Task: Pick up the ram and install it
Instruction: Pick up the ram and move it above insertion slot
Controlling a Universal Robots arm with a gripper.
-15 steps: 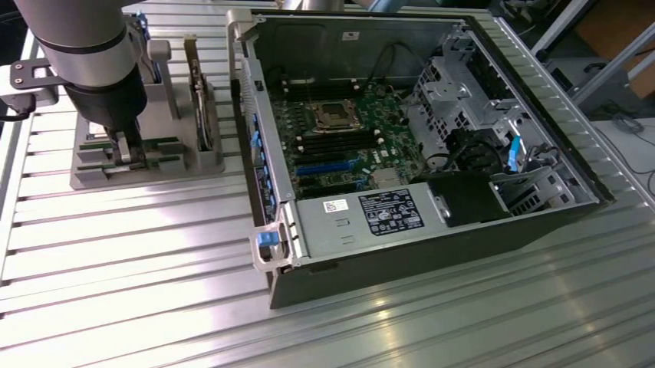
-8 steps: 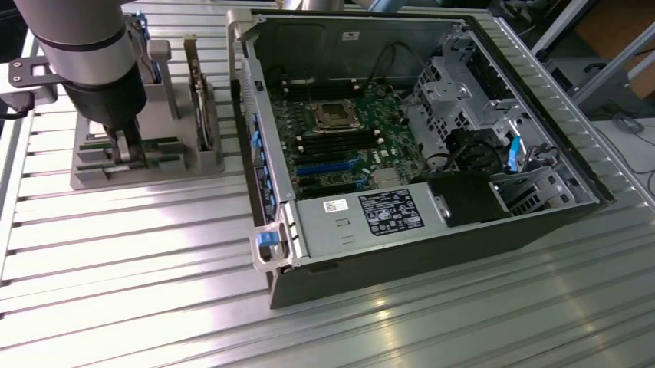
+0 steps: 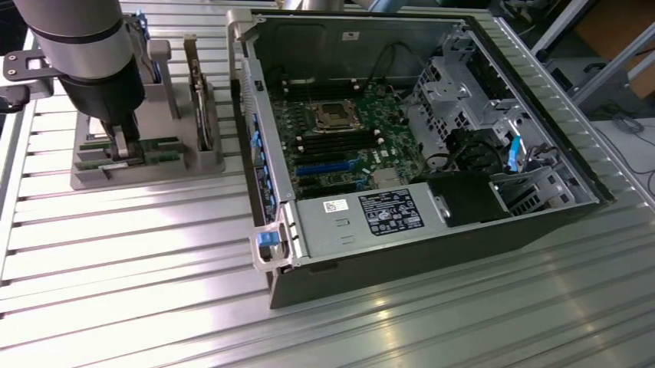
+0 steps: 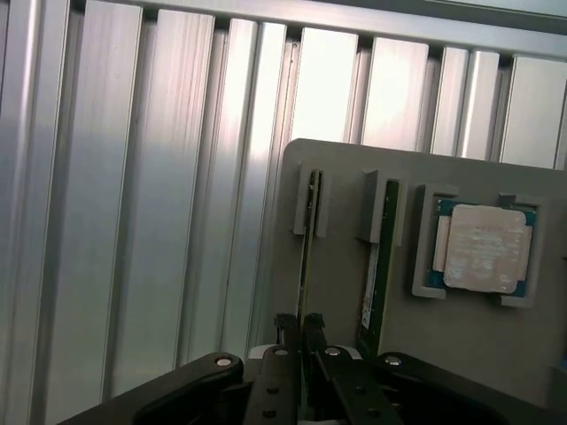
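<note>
Your ribbed table (image 3: 123,253) carries the computer case (image 3: 430,257) in its middle. The case lies on its side with the lid off, so the motherboard (image 3: 338,130) faces up and can be reached from above. Near the table's edge on the exterior view's left sits the grey holder (image 4: 443,336). Its slots keep the boards on edge, top edges free for a grasp. The ram (image 4: 307,257) stands in the slot nearest the holder's outer edge, with a second stick (image 4: 383,257) in the next slot. The CPU (image 4: 485,248) lies flat in a pocket towards the opposite edge. Your gripper (image 4: 301,336) is down over the holder, fingers (image 4: 285,332) clamped on the ram's two faces. I judge the stick not yet lifted out.
</note>
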